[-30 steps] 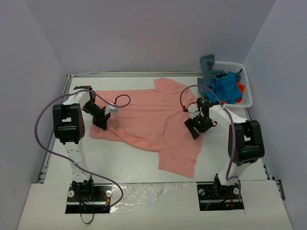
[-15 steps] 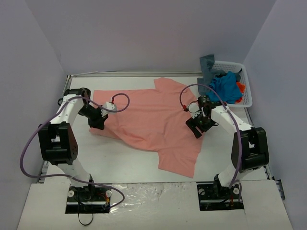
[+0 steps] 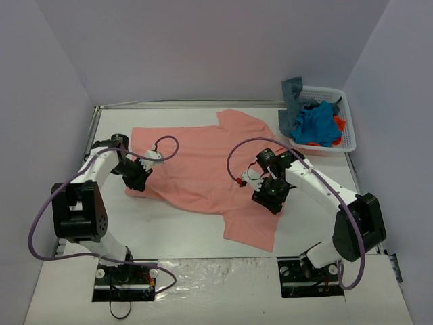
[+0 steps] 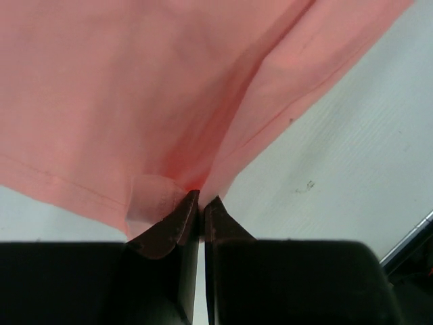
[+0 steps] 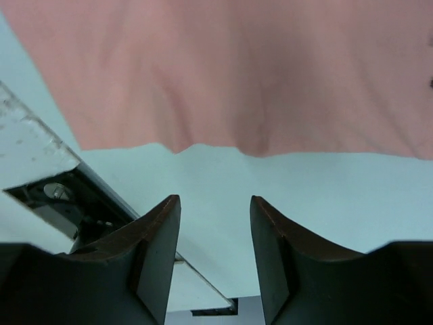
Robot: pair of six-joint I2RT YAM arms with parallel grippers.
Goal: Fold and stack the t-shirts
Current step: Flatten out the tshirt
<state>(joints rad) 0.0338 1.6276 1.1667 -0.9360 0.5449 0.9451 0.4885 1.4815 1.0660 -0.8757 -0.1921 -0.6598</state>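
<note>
Top external view: the salmon-pink t-shirt [image 3: 203,169] lies spread flat on the tabletop [image 3: 169,220], both sleeves out and no fold made. The blue shirt [image 3: 316,125], grey-blue shirt [image 3: 292,95] and orange-red shirt [image 3: 339,124] sit heaped in the white basket [image 3: 350,135] at the far right corner. No stack exists, so I judge the task barely begun. The left pincer [image 3: 133,181] is at the pink shirt's left edge, and the right pincer [image 3: 268,201] is low over its right side.

Left wrist view: the fingers are together, clamped on a pinch of pink cloth at the hem.

Right wrist view: the jaws stand apart with nothing between them, over bare tabletop just short of the pink edge. This first fold needs that second grip.
</note>
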